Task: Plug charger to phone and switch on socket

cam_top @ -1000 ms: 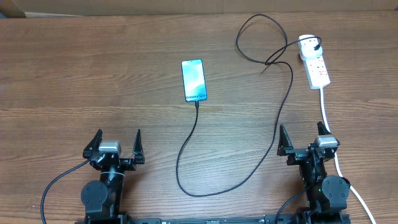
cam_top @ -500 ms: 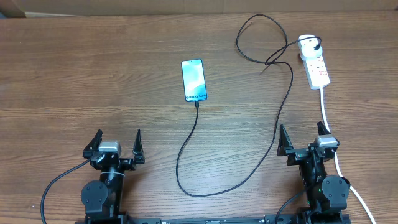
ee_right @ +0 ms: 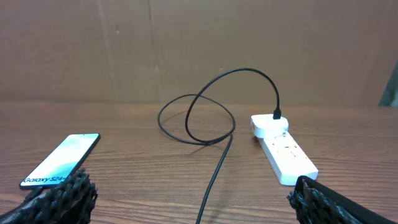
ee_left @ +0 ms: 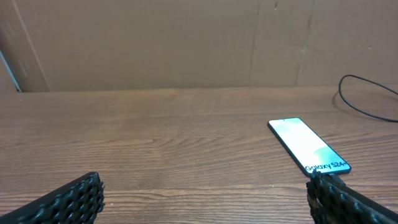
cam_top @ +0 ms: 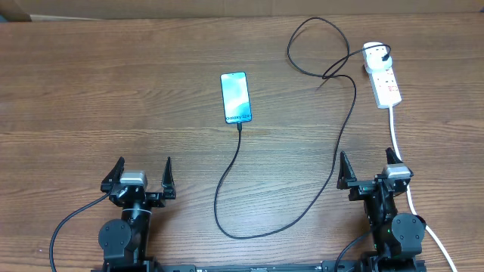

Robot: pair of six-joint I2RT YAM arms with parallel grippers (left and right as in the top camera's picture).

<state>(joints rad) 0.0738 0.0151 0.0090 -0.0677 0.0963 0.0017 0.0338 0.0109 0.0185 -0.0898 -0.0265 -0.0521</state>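
The phone (cam_top: 235,97) lies face up mid-table, its lit screen reading "Galaxy S24+" (ee_left: 309,145) (ee_right: 60,160). The charger cable (cam_top: 227,177) meets the phone's near end, loops along the table and runs up to a black plug in the far end of the white socket strip (cam_top: 382,75) (ee_right: 282,147) at back right. The cable (ee_right: 211,180) passes left of the right fingers. My left gripper (cam_top: 141,175) (ee_left: 202,199) stands open at the near left edge, with nothing between its fingers. My right gripper (cam_top: 367,170) (ee_right: 189,199) is open at the near right, well short of the socket.
The socket's thick white cord (cam_top: 399,143) trails down the right side past my right arm. A cardboard wall (ee_left: 186,43) closes off the table's far edge. Bare wood (cam_top: 98,98) stretches left of the phone.
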